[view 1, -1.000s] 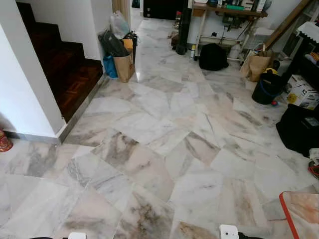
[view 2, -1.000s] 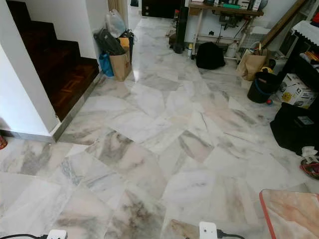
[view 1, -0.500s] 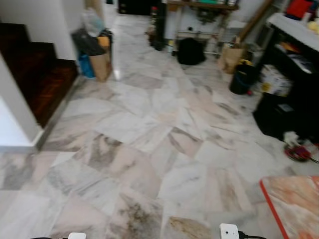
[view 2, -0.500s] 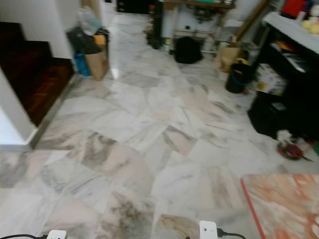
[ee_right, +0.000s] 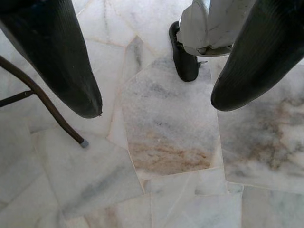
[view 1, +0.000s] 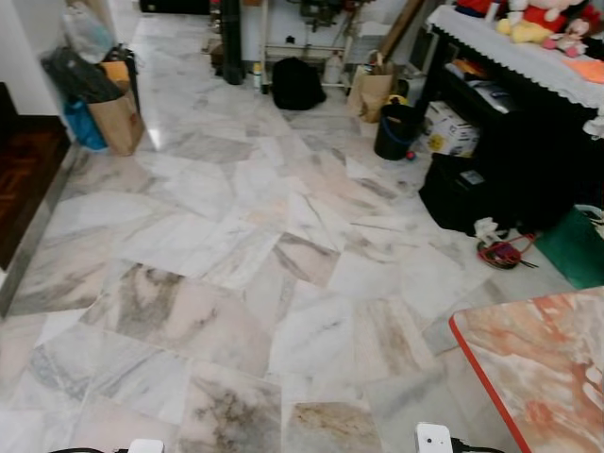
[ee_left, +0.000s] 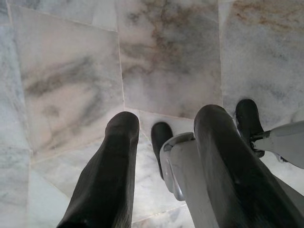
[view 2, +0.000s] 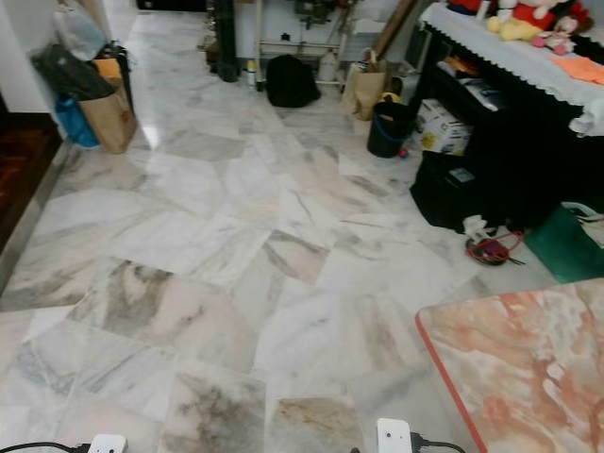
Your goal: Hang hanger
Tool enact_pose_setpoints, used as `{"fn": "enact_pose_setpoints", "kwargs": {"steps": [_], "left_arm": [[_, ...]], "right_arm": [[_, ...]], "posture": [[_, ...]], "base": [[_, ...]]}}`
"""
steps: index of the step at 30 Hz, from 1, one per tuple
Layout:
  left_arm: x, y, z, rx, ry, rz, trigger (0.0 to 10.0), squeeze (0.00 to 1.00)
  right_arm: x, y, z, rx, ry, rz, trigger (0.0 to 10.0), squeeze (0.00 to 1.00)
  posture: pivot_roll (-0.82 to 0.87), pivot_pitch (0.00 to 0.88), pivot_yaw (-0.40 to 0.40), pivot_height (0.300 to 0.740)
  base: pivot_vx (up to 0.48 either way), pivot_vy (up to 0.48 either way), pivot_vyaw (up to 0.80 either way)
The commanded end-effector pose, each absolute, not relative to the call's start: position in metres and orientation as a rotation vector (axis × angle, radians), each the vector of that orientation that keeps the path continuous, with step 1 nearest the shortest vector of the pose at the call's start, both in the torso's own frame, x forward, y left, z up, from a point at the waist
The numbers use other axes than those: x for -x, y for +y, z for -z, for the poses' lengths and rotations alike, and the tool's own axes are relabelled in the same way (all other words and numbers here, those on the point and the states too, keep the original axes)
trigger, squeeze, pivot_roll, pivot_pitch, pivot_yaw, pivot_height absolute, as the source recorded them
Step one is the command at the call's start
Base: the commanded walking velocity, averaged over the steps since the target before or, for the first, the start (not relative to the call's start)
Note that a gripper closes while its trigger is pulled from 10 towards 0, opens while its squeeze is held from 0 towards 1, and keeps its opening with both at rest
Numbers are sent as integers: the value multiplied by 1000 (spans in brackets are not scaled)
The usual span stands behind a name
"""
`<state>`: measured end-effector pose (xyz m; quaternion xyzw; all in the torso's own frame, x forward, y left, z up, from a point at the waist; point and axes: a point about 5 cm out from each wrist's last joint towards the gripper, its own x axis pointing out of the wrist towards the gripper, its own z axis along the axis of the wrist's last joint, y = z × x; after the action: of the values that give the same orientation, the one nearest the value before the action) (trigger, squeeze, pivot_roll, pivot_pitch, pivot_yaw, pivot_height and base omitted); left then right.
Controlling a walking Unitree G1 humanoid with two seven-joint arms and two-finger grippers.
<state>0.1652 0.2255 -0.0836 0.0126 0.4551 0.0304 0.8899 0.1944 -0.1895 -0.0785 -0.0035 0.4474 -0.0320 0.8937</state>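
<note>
My view has swung right since a moment ago: the stairs have slid to the left edge and the orange marble surface has come closer, beside the black shelf. I am still walking, hunting the hanger, which I cannot find. Both arms hang idle over the marble floor; left fingers and right fingers stand wide, holding nothing.

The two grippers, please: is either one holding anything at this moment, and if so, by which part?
Nothing is held. The left gripper and the right gripper both hang open above the marble floor, with only tiles and parts of the robot showing between their fingers.
</note>
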Motion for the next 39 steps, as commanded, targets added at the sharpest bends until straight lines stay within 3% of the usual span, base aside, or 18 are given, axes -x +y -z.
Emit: {"fn": "enact_pose_setpoints", "kwargs": {"steps": [1,15,27,39], "left_arm": [[-188,227,74,62,872,-259,10000,0],[-194,236,68,55,846,-261,10000,0],[-196,234,68,-20,851,-209,10000,0],[-193,231,69,12,846,-205,10000,0]], "right_arm": [[-210,-191,71,-253,898,137,10000,0],[-210,-186,71,-272,899,143,10000,0],[-218,-183,67,-150,904,26,10000,0],[-207,-186,73,-246,920,128,10000,0]], "posture": [[145,40,-105,740],[136,42,-90,740],[122,43,-91,740],[133,58,-89,740]], "base": [[0,0,-756],[0,0,-755],[0,-66,-755],[0,-40,-756]]}}
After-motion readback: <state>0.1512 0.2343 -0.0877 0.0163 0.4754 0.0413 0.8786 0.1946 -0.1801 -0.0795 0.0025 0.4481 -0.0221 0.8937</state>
